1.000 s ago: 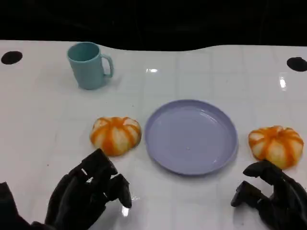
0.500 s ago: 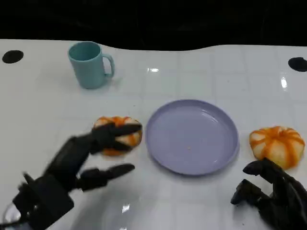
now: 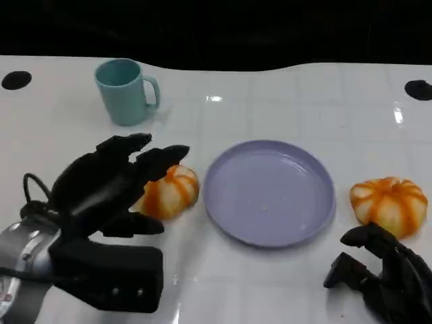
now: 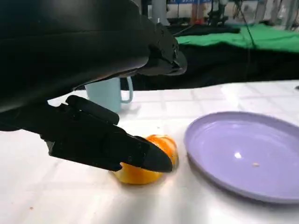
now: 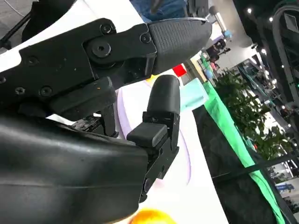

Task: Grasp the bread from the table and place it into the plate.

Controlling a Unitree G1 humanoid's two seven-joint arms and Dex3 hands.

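Our left hand (image 3: pixel 115 185) now sits in the left-centre of the head view, its black fingers spread and reaching over the round orange-and-white striped bread roll (image 3: pixel 169 192) that lies on the white tiled table (image 3: pixel 283 101) just left of the shallow lavender plastic plate (image 3: pixel 270 192). Half a second ago the hand lay lower and flatter in the frame, and a second ago it was curled at the lower left, well short of the roll; so we have closed the approach. In the left wrist view the roll (image 4: pixel 145 161) shows between the upper fingers and the lower one, whose tip (image 4: pixel 149 158) lies across its front, but we cannot tell whether it is touched yet; the hand looks released around it, not yet clamped. We judge that the grasp is the step in hand, with lift and a short carry to the right left to do. Our right hand (image 3: pixel 385 277) rests at the lower right, fingers curled in on nothing, as it did before, near a second striped roll (image 3: pixel 388 206) right of the plate. A light teal mug (image 3: pixel 125 91) stands at the upper left.
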